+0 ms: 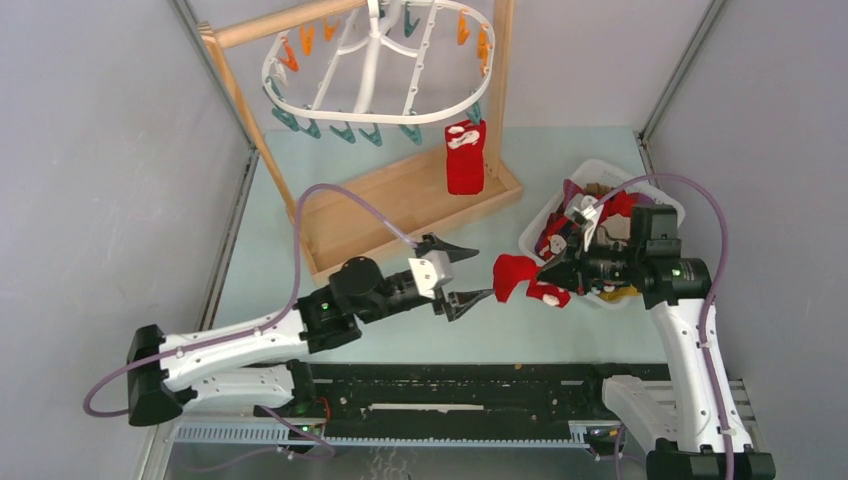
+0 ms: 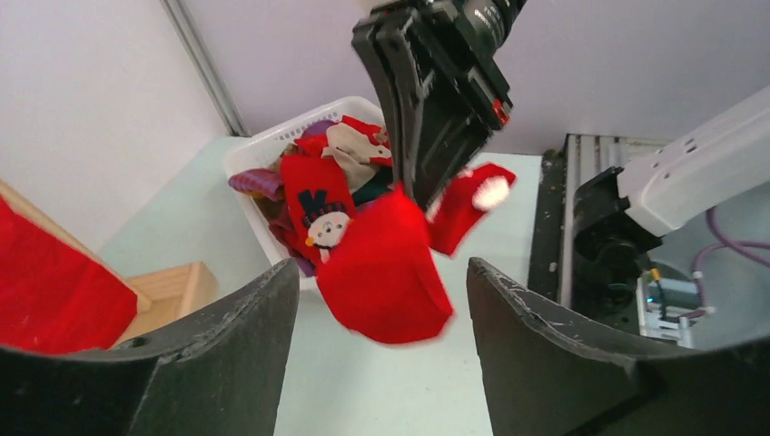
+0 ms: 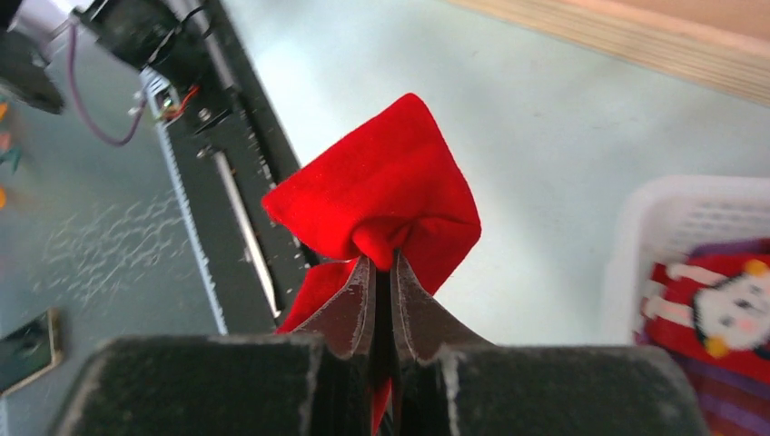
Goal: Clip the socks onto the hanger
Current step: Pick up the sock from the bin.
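Plain pale grey walls (image 1: 90, 150) on L, R & back, evenly lit, soft shadows. Metal corner posts (image 1: 675, 75) at upper L & upper R. Pale green table top (image 1: 580, 180) mid-frame. Wooden stand (image 1: 400, 200) w/ tray base, upper centre. Black rail (image 1: 450, 395) along btm edge.

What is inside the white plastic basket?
Small fabric socks heaped in the white plastic basket: mostly red, one with a snowman, some purple. Lower socks and the floor are hidden.

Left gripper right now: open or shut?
Open. The left gripper has its fingers wide apart, gripping nothing; the red sock hangs just beyond their tips, pinched in the shut right gripper.
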Robot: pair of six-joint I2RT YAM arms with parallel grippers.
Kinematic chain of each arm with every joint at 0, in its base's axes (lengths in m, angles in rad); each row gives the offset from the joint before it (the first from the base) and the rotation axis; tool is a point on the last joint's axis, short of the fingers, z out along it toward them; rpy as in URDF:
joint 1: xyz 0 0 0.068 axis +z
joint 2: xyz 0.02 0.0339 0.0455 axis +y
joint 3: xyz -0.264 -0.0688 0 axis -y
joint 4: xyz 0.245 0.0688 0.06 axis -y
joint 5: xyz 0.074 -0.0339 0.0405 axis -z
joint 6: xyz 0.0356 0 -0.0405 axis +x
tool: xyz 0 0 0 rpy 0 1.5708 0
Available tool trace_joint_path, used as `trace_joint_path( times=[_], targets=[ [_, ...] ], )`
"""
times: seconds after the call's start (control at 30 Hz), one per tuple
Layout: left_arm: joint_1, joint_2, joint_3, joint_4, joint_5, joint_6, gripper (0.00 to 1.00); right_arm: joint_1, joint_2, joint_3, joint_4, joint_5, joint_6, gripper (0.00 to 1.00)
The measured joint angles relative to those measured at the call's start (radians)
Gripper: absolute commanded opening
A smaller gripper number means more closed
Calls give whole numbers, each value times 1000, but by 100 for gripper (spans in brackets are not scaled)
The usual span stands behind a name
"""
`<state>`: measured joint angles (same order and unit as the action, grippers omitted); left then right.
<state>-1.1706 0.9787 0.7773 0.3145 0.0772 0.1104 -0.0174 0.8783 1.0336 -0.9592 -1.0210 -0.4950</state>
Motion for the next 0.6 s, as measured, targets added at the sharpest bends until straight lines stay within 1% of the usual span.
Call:
trace_joint_path(
  times=[0.13,0.37,0.43,0.5,0.6],
  targets=[
    [-49,123,105,-45,-31,112,77,76,1,-27,-32,-25,-38,6],
    [-106,303,213,-158,-85,245,77,123,24,-32,-69,-40,-93,6],
    [-108,340,238,-193,-103,269,74,136,29,-32,-70,-40,-105,7],
    [-108,370,260,-224,-118,287,67,145,30,-32,-71,-39,-114,7],
    [-108,406,298,-285,-140,308,53,155,34,-32,-72,-36,-128,8]
  ],
)
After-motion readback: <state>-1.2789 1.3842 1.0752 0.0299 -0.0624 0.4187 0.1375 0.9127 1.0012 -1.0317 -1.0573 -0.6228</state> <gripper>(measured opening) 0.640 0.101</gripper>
